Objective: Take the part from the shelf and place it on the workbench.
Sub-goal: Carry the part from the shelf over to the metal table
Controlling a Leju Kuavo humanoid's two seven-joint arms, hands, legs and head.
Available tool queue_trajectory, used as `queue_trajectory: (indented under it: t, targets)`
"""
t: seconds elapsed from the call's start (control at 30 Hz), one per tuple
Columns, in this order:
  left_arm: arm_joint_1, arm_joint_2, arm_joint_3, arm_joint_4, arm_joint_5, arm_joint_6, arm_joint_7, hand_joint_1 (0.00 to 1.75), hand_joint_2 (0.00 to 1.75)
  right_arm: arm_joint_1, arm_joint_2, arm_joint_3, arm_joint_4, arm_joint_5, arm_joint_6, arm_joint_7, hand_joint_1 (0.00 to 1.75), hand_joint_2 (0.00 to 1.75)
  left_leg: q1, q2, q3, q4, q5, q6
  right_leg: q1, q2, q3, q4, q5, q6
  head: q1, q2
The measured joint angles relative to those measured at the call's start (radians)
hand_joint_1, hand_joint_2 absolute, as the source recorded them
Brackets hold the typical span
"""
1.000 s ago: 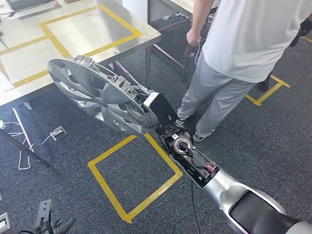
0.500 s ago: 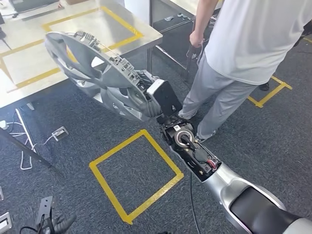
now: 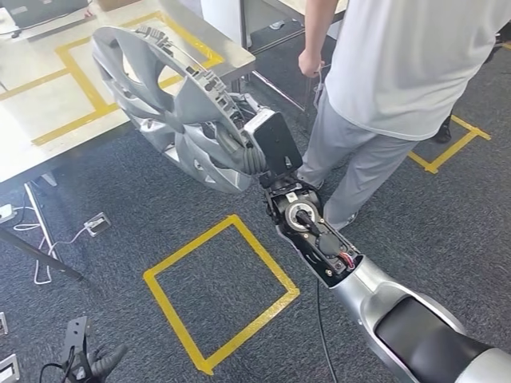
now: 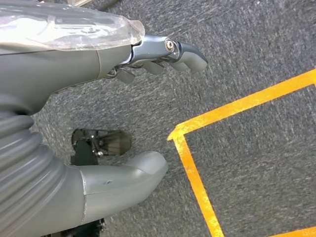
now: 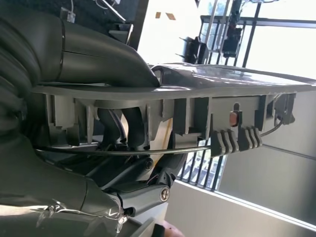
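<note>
- The right hand (image 3: 241,155) gripped the silver part (image 3: 163,104) by its rim, holding it tilted in the air over the worktop (image 3: 54,112) edge.
- The left hand (image 4: 111,98) hung above the carpet, fingers apart, holding nothing.
- A person (image 3: 398,72) stood beside the worktop.

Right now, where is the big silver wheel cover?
In the head view, the wheel cover is up in the right hand, over the metal table's edge, left of the person.

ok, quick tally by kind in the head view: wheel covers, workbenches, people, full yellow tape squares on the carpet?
Wheel cover: 1, held by the right hand
Workbench: 1
Person: 1
Full tape square on carpet: 1
Total: 4
</note>
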Motion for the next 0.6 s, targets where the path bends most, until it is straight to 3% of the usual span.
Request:
queue_trajectory:
  t: [0.03,0.07,0.1,0.17,0.2,0.23,0.37,0.43,0.5,0.53,0.57,0.6]
  targets:
    - [0.002,0.0,0.0,0.0,0.002,0.002,-0.001,0.0,1.75,-0.002,0.0,0.0,0.0,-0.003,0.0,0.0,1.75,1.75,-0.001,0.0,-0.034,0.043,-0.001,0.002,0.003,0.0,0.003,0.0,-0.004,-0.004,0.0,0.0]
    - [0.004,0.0,0.0,0.0,0.004,0.004,-0.001,0.0,1.75,-0.002,0.0,0.001,0.0,-0.005,0.0,0.001,1.75,1.75,-0.002,0.0,-0.051,0.05,0.015,0.007,0.007,0.001,0.008,0.0,-0.008,-0.007,-0.001,0.0]
    - [0.005,0.0,0.0,0.0,0.005,0.006,-0.002,0.0,1.75,-0.003,0.0,0.001,0.0,-0.009,0.001,0.001,1.75,1.75,-0.005,0.0,-0.044,0.01,0.054,0.014,0.01,0.001,0.014,0.0,-0.012,-0.009,-0.001,0.0]
    - [0.006,0.001,0.0,0.0,0.006,0.008,-0.003,0.0,1.75,-0.003,0.0,0.001,0.0,-0.017,0.004,0.001,1.75,1.75,-0.016,0.001,0.011,-0.138,0.141,0.035,0.016,0.001,0.027,-0.001,-0.023,-0.008,-0.001,0.0]
    - [0.007,0.001,0.0,0.0,0.007,0.01,-0.004,0.0,1.75,-0.003,0.0,0.001,0.001,-0.024,0.006,0.001,1.75,1.75,-0.022,0.002,0.038,-0.204,0.167,0.044,0.018,0.002,0.03,-0.001,-0.028,-0.005,-0.002,0.0]
    - [0.007,0.002,0.0,0.0,0.008,0.011,-0.004,0.0,1.75,-0.004,0.0,0.002,0.001,-0.031,0.005,0.0,1.75,1.75,-0.027,0.003,0.053,-0.241,0.174,0.049,0.019,0.002,0.031,-0.002,-0.032,-0.001,-0.003,0.0]
    - [0.021,0.001,0.0,0.0,0.01,0.017,-0.001,0.0,1.75,-0.001,0.0,0.001,0.002,-0.051,-0.002,0.001,1.75,1.75,-0.024,0.001,0.074,-0.27,0.159,0.056,0.019,-0.002,0.033,0.001,-0.053,0.019,0.001,0.0]
    - [0.026,0.0,0.0,0.0,0.01,0.017,-0.002,0.0,1.75,0.0,0.0,0.001,0.002,-0.053,-0.003,0.0,1.75,1.75,-0.019,0.0,0.09,-0.28,0.154,0.064,0.019,-0.003,-0.004,0.082,-0.094,0.024,0.006,0.0]
    - [0.03,0.0,0.0,0.0,0.01,0.017,-0.002,0.0,1.75,0.001,0.0,0.001,0.004,-0.054,-0.003,-0.001,1.75,1.75,-0.021,-0.001,0.1,-0.281,0.146,0.07,0.019,-0.002,-0.082,0.227,-0.139,0.028,0.01,0.0]
    - [0.033,0.0,0.0,0.0,0.011,0.017,-0.002,0.0,1.75,0.002,0.0,0.002,0.006,-0.055,-0.003,-0.001,1.75,1.75,-0.021,-0.002,0.106,-0.28,0.141,0.071,0.018,-0.002,-0.116,0.278,-0.143,0.03,0.011,0.0]
    - [0.036,-0.001,0.0,0.0,0.011,0.017,-0.002,0.0,1.75,0.003,0.0,0.002,0.008,-0.055,-0.004,-0.001,1.75,1.75,-0.021,-0.003,0.112,-0.279,0.135,0.07,0.018,-0.002,-0.135,0.294,-0.127,0.032,0.012,0.0]
    - [0.038,-0.002,0.0,0.0,0.011,0.017,-0.002,0.0,1.75,0.004,0.0,0.002,0.012,-0.053,-0.006,-0.001,1.75,1.75,-0.021,-0.005,0.119,-0.277,0.128,0.069,0.018,-0.003,-0.135,0.266,-0.091,0.033,0.013,0.0]
